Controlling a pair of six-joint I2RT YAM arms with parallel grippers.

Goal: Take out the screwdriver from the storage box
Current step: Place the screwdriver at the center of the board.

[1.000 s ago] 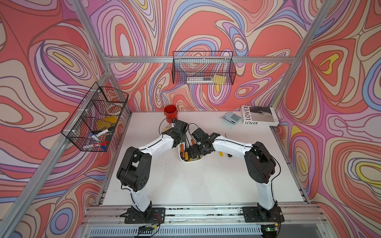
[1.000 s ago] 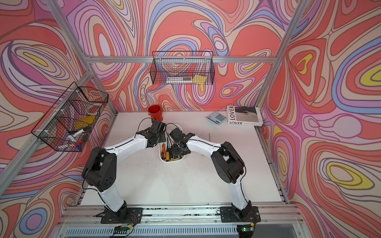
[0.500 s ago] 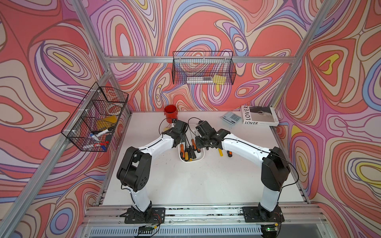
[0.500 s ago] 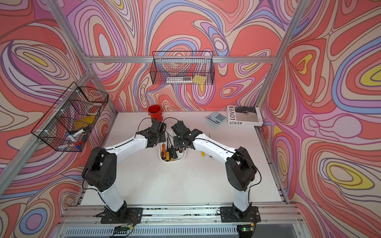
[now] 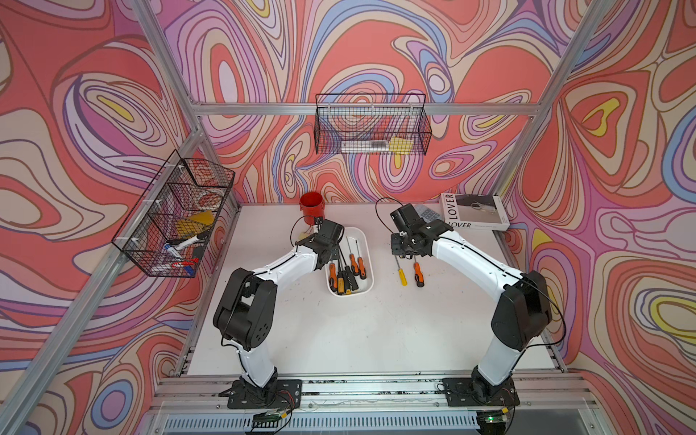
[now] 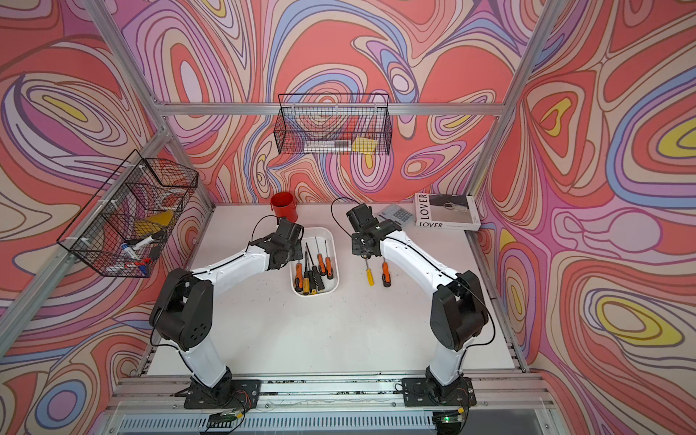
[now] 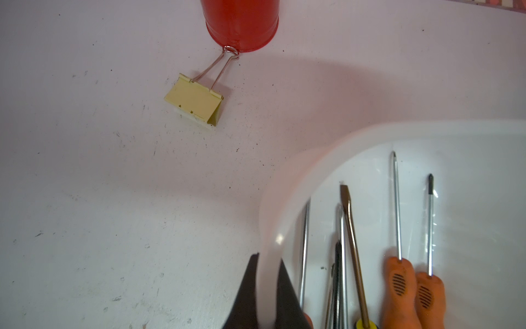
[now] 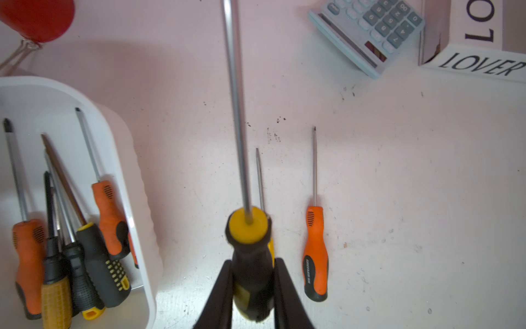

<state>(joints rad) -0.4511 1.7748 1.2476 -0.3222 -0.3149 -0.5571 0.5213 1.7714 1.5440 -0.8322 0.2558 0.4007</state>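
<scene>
The left arm point(image 5: 286, 263) and right arm point(image 5: 470, 260) are built alike. Each has smooth white tubular links dotted with small dark screw heads, joined by bulky rounded black joint housings pierced with small round holes. A thin black cable point(image 5: 380, 211) runs along each white link and loops free near the wrist. Each arm stands on a flat black base plate point(image 5: 263, 391). The left tool point(image 7: 268, 258) and right tool point(image 8: 252, 261) have plain matte black fingers point(image 8: 219, 296) that taper to narrow tips.

A robot lab cell: aluminium frame point(image 5: 263, 109), printed backdrop walls point(image 5: 376, 49).
</scene>
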